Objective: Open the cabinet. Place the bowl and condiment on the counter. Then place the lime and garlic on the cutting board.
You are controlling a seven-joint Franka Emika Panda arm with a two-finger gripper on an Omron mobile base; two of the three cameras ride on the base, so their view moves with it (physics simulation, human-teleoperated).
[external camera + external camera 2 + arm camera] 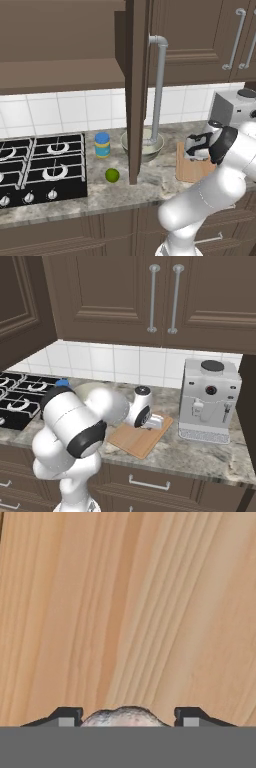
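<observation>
The cabinet door (134, 90) stands open, edge-on to me. On the counter (125, 195) sit the blue-lidded yellow condiment jar (102, 145), the grey-green bowl (146, 146) partly behind the door, and the lime (112, 175) in front of them. My gripper (194, 152) (158, 421) hangs low over the wooden cutting board (192, 171) (140, 438). In the hand view the board (128, 612) is very close, and the pale garlic (122, 715) sits between the fingertips (65, 716) of my gripper (126, 718), which is shut on it.
A black gas stove (40, 170) lies left of the jar. A grey coffee machine (207, 401) stands just right of the board. Closed wall cabinets with bar handles (162, 298) hang above. The open door's long handle (159, 90) hangs over the bowl.
</observation>
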